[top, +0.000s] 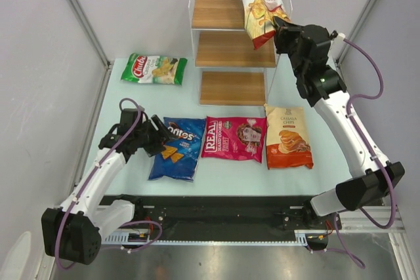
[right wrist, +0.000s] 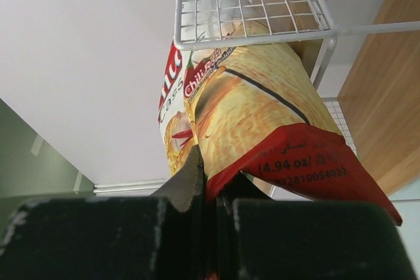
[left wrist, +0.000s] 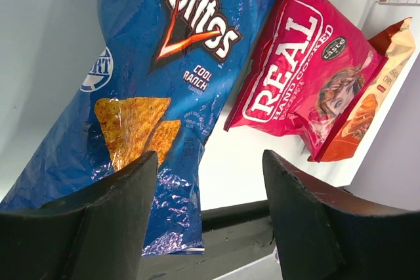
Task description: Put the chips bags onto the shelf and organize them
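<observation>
Right hand (top: 281,29) was clamped tight on the red Chuba bag (top: 257,4), pinching the red bottom seam strip and no chips between the fingers. The bag stood tilted up over the right end of the shelf (top: 235,50) top tier, at the wire frame; I couldn't tell whether it rested on the board or hung free. The shelf sat at the middle of the desk (top: 216,181) far edge. Left hand (top: 157,139) was wide and holding nothing, over the left side of the blue Doritos bag (top: 178,149), which lay flat toward the near-left corner. The pink Real bag (top: 233,138) lay just beside it at mid-desk, in front of the lowest board, and the orange-and-cream bag (top: 287,137) was next along toward the right edge. The green Chuba bag (top: 154,69) was off near the far-left corner, left of the shelf. My read on handling: these are light, air-puffed pillows in glossy film, so slippery and floppy, and a seam pinch lets the body swing and sag. The contents would crush, so I'd keep off the belly. The best hold looked like the flat crimped seam at top or bottom, or a side edge where the film bunches. For the Doritos I judged the near seam or the left edge the spot. A flat bag gives the fingers little to bite, so I expected to have to dig under an edge.
</observation>
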